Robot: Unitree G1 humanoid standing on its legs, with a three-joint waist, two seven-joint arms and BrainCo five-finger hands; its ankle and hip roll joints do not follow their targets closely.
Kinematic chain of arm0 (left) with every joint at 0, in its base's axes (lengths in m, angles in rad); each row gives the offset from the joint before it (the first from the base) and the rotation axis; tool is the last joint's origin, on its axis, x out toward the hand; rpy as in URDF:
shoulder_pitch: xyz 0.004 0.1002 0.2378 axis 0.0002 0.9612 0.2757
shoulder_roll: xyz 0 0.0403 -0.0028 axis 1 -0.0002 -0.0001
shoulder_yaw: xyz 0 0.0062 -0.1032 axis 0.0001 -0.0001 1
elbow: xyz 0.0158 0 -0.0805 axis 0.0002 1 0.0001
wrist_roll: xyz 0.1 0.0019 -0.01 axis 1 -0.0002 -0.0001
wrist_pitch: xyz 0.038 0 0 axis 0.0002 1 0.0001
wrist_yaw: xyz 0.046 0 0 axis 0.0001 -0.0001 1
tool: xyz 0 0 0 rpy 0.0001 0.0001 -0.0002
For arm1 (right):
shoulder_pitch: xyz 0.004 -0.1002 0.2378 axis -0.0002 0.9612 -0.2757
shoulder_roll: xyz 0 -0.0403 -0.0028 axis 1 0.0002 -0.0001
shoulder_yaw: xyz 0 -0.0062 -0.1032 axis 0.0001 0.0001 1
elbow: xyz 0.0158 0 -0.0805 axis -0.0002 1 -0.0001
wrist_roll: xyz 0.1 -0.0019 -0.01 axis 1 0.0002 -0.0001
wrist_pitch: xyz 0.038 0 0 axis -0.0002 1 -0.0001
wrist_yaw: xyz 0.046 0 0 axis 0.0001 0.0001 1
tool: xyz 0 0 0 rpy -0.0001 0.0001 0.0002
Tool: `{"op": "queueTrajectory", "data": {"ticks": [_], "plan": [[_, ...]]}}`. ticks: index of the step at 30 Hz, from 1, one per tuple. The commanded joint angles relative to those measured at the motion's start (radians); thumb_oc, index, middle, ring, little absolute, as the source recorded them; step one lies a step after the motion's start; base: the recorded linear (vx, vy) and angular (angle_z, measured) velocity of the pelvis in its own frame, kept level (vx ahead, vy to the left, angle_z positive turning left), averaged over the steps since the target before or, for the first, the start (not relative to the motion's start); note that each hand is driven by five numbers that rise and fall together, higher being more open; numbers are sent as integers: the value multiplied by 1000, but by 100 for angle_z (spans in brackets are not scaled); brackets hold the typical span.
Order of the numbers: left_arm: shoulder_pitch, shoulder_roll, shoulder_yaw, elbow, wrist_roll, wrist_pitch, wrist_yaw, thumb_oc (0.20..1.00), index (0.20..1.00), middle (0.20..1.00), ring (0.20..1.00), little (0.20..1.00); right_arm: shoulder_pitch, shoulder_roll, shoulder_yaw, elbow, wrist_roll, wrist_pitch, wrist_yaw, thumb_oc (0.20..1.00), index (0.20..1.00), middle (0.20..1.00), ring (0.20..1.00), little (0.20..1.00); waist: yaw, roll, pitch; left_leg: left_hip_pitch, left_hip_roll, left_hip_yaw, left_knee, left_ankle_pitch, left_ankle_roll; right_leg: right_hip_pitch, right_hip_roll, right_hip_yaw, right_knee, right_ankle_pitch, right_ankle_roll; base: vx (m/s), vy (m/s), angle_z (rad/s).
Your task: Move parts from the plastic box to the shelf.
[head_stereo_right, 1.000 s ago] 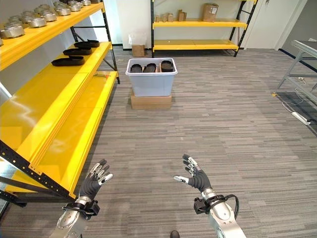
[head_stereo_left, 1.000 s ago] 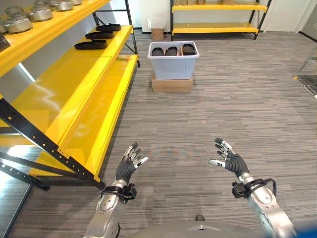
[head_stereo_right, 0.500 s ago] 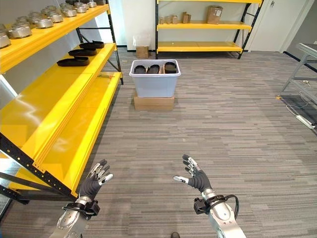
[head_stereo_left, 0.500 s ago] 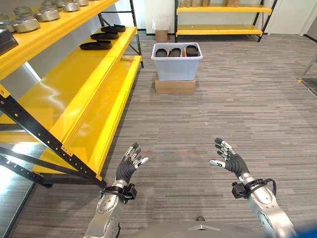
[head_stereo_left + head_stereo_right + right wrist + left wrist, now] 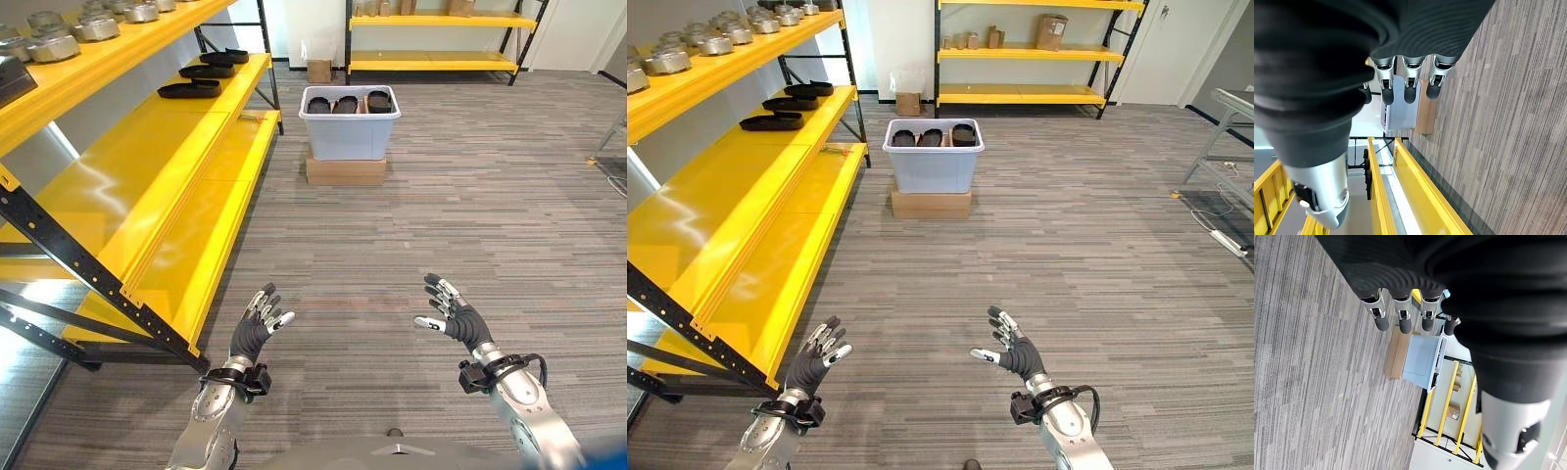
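Well ahead of both hands, the plastic box (image 5: 350, 123) sits on a cardboard carton (image 5: 343, 168) on the floor, dark parts (image 5: 345, 103) inside. The left hand (image 5: 255, 330) and right hand (image 5: 453, 315) hover low, fingers spread, holding nothing. More dark parts (image 5: 193, 89) lie on the yellow shelf (image 5: 127, 171) at left.

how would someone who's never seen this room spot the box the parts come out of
Look beside the far end of the long yellow shelving rack along the robot's left, out on the grey carpet. There a pale blue-grey plastic box sits raised on a flat brown cardboard carton. It stands alone on the floor, with dark parts lined up inside.
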Motion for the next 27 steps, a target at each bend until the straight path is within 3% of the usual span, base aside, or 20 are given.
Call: {"op": "queueTrajectory", "data": {"ticks": [1, 7, 13, 15, 18, 20, 23, 24, 26, 27], "plan": [[-54, 10, -1, 18, -13, -41, -13, 1000, 1000, 1000, 1000, 1000, -42, 12, -46, -32, 26, -49, 8, 1000, 1000, 1000, 1000, 1000, -11, 10, 46, -33, -19, -42, 13, -17, 19, 84, -20, -48, 18, -77, 40, 0, 0, 0], [-59, 19, 13, 15, 8, -48, -7, 1000, 1000, 1000, 1000, 1000, -65, 17, -43, -12, 28, -48, 10, 1000, 1000, 1000, 1000, 1000, 0, 9, 50, -35, -33, -34, 30, -31, 33, 80, -35, -42, 41, -81, 50, 18, 53, 1], [-63, 36, 17, -4, 8, -55, -11, 1000, 1000, 1000, 1000, 1000, -78, 16, -42, 3, 26, -43, 20, 1000, 1000, 1000, 1000, 1000, 19, 7, 47, -75, -94, -50, 105, -83, 78, 32, -99, -44, 163, -66, 91, 26, 184, 6], [-68, 38, 17, -8, 14, -53, -10, 1000, 1000, 1000, 1000, 1000, -81, 19, -39, 7, 21, -42, 22, 1000, 1000, 1000, 1000, 1000, 19, 13, 52, -72, -109, -60, 107, -88, 95, -22, -114, -27, 269, -28, 101, -5, 184, 1], [-93, 45, 16, -5, 18, -53, 2, 1000, 1000, 1000, 1000, 1000, -95, 24, -22, 7, 24, -40, 23, 1000, 1000, 1000, 1000, 1000, 8, 27, 89, -64, -123, -77, 116, -90, 125, -137, -109, -4, 484, 84, 86, -41, 191, -12], [-107, 55, 20, -4, 32, -56, 8, 1000, 1000, 1000, 1000, 1000, -96, 26, -15, 4, 29, -41, 27, 1000, 1000, 1000, 1000, 1000, -1, 45, 110, -52, -119, -87, 118, -94, 139, -201, -90, -26, 606, 59, 66, 3, 157, -1], [-114, 53, 28, -3, 42, -57, 12, 1000, 1000, 1000, 1000, 1000, -97, 28, -15, 1, 46, -45, 34, 1000, 1000, 1000, 1000, 1000, -5, 50, 114, -24, -128, -85, 112, -112, 143, -243, -92, -76, 609, 30, 55, 116, 105, 4], [-121, 49, 32, 0, 35, -58, 14, 1000, 1000, 1000, 1000, 1000, -98, 22, -17, -1, 51, -45, 34, 1000, 1000, 1000, 1000, 1000, -17, 48, 122, 5, -134, -93, 113, -132, 140, -287, -67, -100, 538, -1, 47, 283, 16, -22], [-134, 37, 39, 11, 29, -64, 22, 1000, 1000, 1000, 1000, 1000, -109, 17, -29, -4, 53, -54, 20, 1000, 1000, 1000, 1000, 1000, -34, 29, 135, 53, -154, -108, 116, -179, 122, -313, -86, -137, 296, 37, 62, 295, -72, -13], [-133, 33, 44, 14, 27, -66, 27, 1000, 1000, 1000, 1000, 1000, -109, 15, -30, -5, 50, -53, 13, 1000, 1000, 1000, 1000, 1000, -41, 31, 141, 66, -149, -113, 118, -189, 113, -293, -83, -143, 249, 55, 69, 148, -62, 26]]}}
